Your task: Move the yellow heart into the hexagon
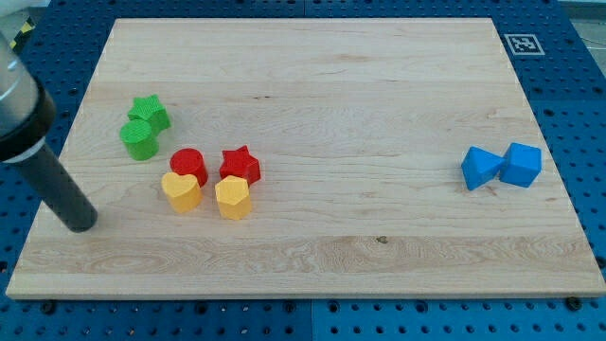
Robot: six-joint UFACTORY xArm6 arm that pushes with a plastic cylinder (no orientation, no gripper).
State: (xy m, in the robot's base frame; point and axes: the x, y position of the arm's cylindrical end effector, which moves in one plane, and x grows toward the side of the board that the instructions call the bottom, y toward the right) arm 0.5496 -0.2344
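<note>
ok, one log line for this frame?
my tip: view's left of the blocks, touching none | yellow heart: left of yellow hexagon, small gap | task: not yet done

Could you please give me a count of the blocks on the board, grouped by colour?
Green: 2, the green star and the green cylinder
Red: 2, the red cylinder and the red star
Yellow: 2, the yellow heart and the yellow hexagon
Blue: 2, the blue block on the left and the blue block on the right
Total: 8

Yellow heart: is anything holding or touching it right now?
Nothing is held. My tip sits apart at the view's left of the yellow heart, which touches only the red cylinder.
</note>
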